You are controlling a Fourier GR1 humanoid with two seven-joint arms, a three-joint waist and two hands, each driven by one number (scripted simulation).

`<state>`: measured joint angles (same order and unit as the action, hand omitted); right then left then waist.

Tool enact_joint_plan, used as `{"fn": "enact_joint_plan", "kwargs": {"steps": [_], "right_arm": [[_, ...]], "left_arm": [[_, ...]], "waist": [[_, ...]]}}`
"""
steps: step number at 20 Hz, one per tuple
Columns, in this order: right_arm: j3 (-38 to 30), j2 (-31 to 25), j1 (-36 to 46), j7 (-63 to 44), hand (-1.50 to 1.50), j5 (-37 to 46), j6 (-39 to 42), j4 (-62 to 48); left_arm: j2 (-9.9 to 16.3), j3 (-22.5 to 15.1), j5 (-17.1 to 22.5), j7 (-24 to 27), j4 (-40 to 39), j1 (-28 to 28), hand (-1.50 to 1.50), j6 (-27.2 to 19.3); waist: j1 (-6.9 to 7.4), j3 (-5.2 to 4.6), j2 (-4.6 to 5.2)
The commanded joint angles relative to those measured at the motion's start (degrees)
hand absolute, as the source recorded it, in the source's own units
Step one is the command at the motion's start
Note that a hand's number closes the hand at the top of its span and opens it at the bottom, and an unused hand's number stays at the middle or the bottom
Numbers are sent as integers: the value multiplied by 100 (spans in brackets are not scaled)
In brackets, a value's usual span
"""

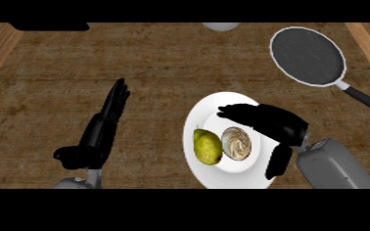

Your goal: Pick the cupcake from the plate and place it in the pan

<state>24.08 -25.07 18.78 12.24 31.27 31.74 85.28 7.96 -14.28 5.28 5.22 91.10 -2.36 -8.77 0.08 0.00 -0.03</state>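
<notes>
A cupcake (238,143) with pale swirled frosting sits on a white plate (217,105) at the lower middle right. A green pear (207,146) lies on the same plate, just left of the cupcake. My right hand (271,120) hovers over the plate's right side, just above and right of the cupcake, fingers stretched leftward and thumb (278,162) hanging down; nothing is in it. The dark round pan (308,56) with a pale rim stands at the upper right, its handle (356,95) pointing down-right. My left hand (104,122) rests open at the left, fingers straight.
A pale round object (221,26) is cut off by the top edge. A dark shape (51,26) lies at the top left. Lighter wooden strips border the brown counter (166,63) at both sides.
</notes>
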Motion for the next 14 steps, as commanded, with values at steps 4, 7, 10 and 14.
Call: {"fn": "enact_joint_plan", "kwargs": {"steps": [4, 7, 10, 14], "right_arm": [[-267, 614, -10, 454, -150, 552, -244, -741], [-451, 733, 112, 443, -150, 683, 28, -753], [-210, 882, -303, 458, -150, 1018, -278, -691], [-360, 1209, 541, 460, -150, 1293, -242, -1842]], "left_arm": [[-167, 130, -123, 380, -331, 92, 0, 311], [-4, 453, -46, 143, -136, -3, 0, 511], [-263, 78, -388, 67, 212, 373, 0, 219], [-291, 110, -390, -112, 263, 183, 0, 307]], "waist": [[12, 0, 7], [10, 0, 4], [8, 1, 0], [37, 1, 7]]}}
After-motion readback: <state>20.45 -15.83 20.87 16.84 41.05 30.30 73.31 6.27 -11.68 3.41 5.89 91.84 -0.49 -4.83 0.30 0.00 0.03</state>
